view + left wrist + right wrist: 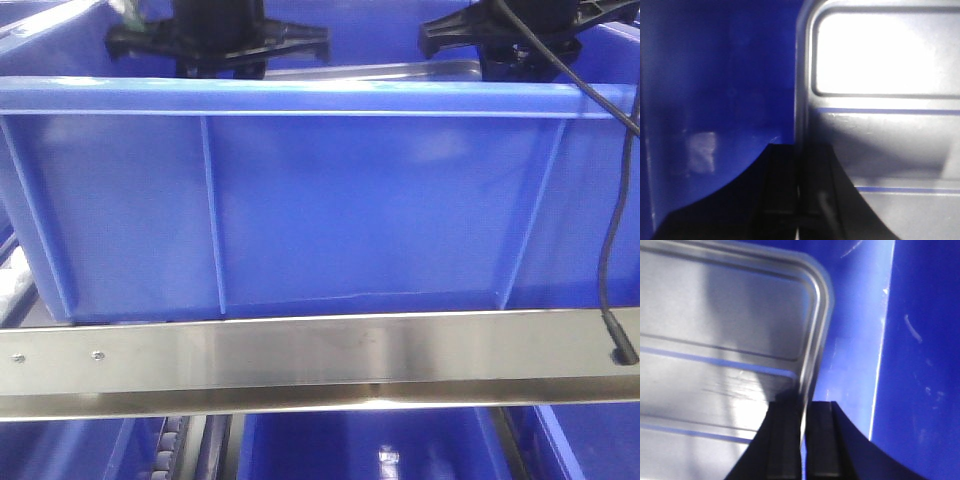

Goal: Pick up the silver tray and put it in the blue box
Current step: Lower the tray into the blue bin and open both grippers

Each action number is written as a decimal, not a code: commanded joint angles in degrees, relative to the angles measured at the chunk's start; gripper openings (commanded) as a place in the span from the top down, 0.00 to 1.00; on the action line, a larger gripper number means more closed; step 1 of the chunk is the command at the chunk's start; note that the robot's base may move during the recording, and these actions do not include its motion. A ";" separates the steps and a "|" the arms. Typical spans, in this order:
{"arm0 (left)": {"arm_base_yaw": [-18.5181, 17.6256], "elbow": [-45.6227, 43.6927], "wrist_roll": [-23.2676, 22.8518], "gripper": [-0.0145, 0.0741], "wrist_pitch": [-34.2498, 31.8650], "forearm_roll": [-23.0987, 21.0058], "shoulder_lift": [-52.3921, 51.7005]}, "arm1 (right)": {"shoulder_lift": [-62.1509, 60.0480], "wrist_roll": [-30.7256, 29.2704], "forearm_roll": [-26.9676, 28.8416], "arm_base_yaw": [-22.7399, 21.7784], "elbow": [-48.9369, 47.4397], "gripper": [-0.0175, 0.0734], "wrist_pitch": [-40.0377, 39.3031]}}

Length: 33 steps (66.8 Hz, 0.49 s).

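The blue box (300,200) fills the front view, its ribbed wall facing me. The silver tray (375,70) shows only as a thin shiny strip above the box's near rim, between both grippers. My left gripper (220,45) is shut on the tray's left rim (805,100); in the left wrist view its fingers (782,200) pinch that edge, with the box's blue inside (715,100) beside it. My right gripper (500,45) is shut on the tray's right rim (812,360), its fingers (785,440) either side. The tray's ridged floor (715,340) hangs inside the box (920,340); contact with the box floor cannot be told.
A steel rail (300,360) runs across in front of the box. A black cable (605,250) hangs down at the right and ends loose in front of the rail. Another blue crate (370,450) sits below the rail.
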 commanded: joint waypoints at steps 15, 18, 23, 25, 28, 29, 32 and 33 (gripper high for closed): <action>0.45 -1.78 4.75 0.68 -2.73 -1.57 -3.05 | -3.00 -1.92 -2.36 0.00 -2.19 0.28 -1.29; 0.45 -1.78 4.75 0.60 -2.73 -1.61 -3.05 | -3.00 -1.92 -2.36 0.00 -2.19 0.20 -1.13; 0.45 -1.78 4.75 0.46 -2.60 -1.84 -3.05 | -3.00 -1.92 -2.36 0.00 -2.19 0.13 -0.93; 0.45 -1.78 4.75 0.41 -2.52 -2.00 -3.05 | -3.06 -1.92 -2.36 0.00 -2.19 0.12 -0.89; 0.45 -1.78 4.75 0.33 -2.20 -2.12 -3.05 | -3.34 -1.92 -2.36 0.00 -2.19 0.13 -0.83; 0.45 -1.78 4.75 0.32 -2.04 -2.12 -3.05 | -3.49 -1.92 -2.36 0.00 -2.19 0.13 -0.71; 0.45 -2.02 4.89 0.29 -1.27 -2.12 -3.05 | -3.90 -1.92 -2.36 0.00 -2.19 0.14 -0.68; 0.45 -2.01 4.99 0.28 -1.01 -2.28 -3.05 | -4.14 -1.92 -2.36 0.00 -2.19 0.14 -0.68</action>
